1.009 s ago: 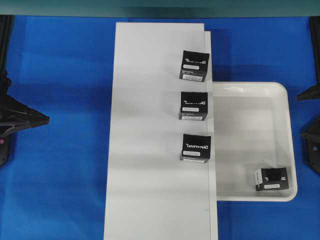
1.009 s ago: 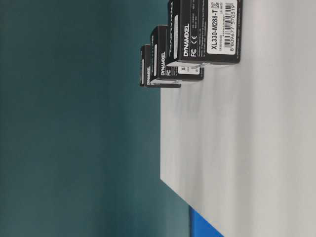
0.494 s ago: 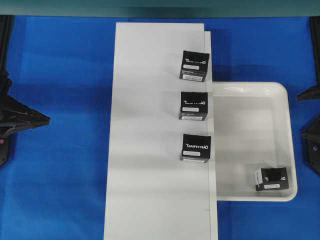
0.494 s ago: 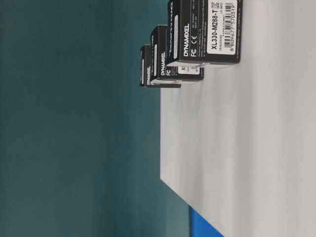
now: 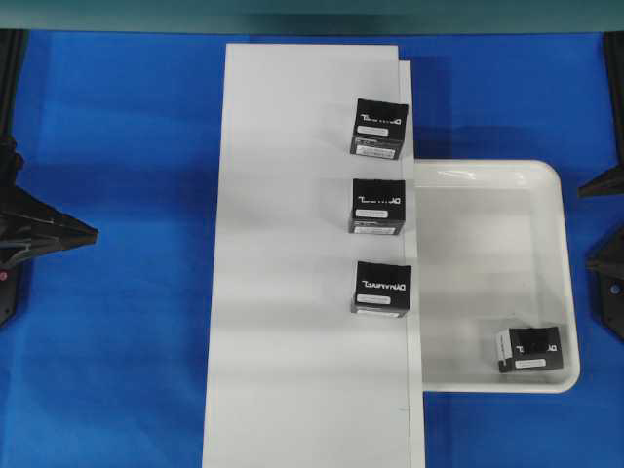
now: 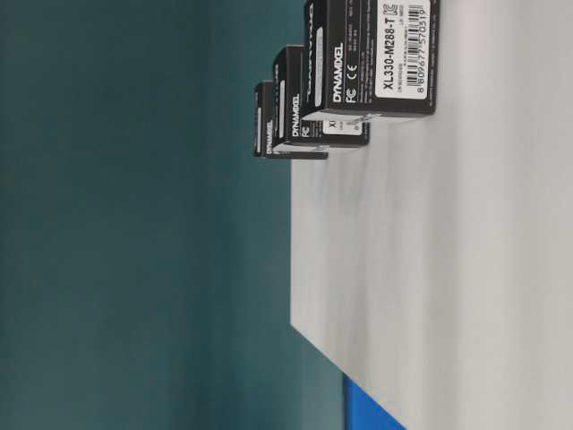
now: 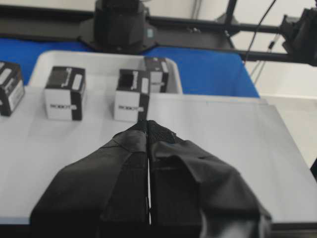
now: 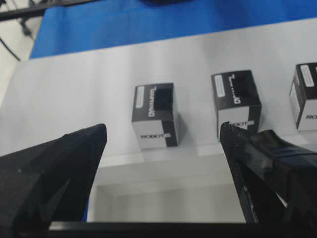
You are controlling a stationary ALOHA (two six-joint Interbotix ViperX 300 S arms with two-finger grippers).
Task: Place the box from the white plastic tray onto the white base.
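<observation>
The box [image 5: 529, 349] lies in the near right corner of the white plastic tray [image 5: 551, 195], close against the tray's near rim, and it is the only thing in the tray; in the overhead view it shows a dark top and a white end facing left. It also shows in the left wrist view [image 7: 157, 74], behind the edge of the board. The tray sits on the blue table [image 5: 117, 146], its left side meeting the right long edge of the white base [image 5: 292, 390], which runs from far to near well beyond the tray at both ends. Three black cartons stand on the base in a line along its right edge: a far carton [image 5: 378, 128], a middle carton [image 5: 377, 206] and a near carton [image 5: 381, 289], each with white lettering on top and a white label strip on its near side, all apart from one another. The table-level view shows the same three cartons [image 6: 372, 58] lined up one behind another. The right gripper [image 8: 161, 136] hangs just beyond the tray's right side with its fingers spread wide and nothing between them, facing the cartons on the base. The left gripper [image 7: 148, 126] hovers at the left of the table, its fingers pressed together and holding nothing, pointing toward the base.
</observation>
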